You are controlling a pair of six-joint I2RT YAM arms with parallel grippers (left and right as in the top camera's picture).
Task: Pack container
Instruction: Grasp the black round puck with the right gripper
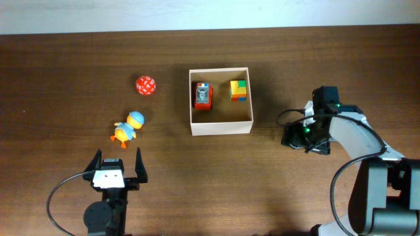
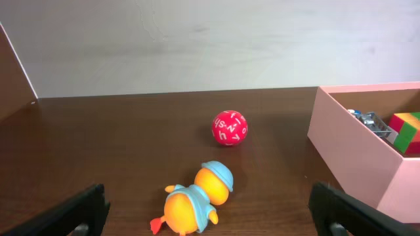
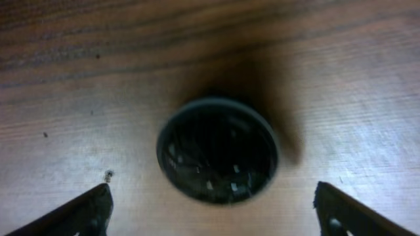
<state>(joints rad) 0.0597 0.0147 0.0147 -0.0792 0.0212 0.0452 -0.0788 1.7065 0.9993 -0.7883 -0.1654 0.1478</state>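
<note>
The container (image 1: 221, 126), a square white-walled box, sits at the table's middle and holds a red toy car (image 1: 203, 96) and a multicoloured block cube (image 1: 238, 90). Its wall shows at the right of the left wrist view (image 2: 354, 154). An orange duck toy in a blue cap (image 1: 127, 128) lies on its side left of the container, and a red ball (image 1: 146, 84) sits beyond it. My left gripper (image 1: 118, 165) is open and empty, just short of the duck (image 2: 197, 196). My right gripper (image 1: 298, 134) is open, pointing down over a black round object (image 3: 218, 149).
The wooden table's far edge meets a pale wall (image 2: 197, 39). The red ball also shows in the left wrist view (image 2: 230, 128), behind the duck. Black cables (image 1: 65, 190) trail near both arm bases.
</note>
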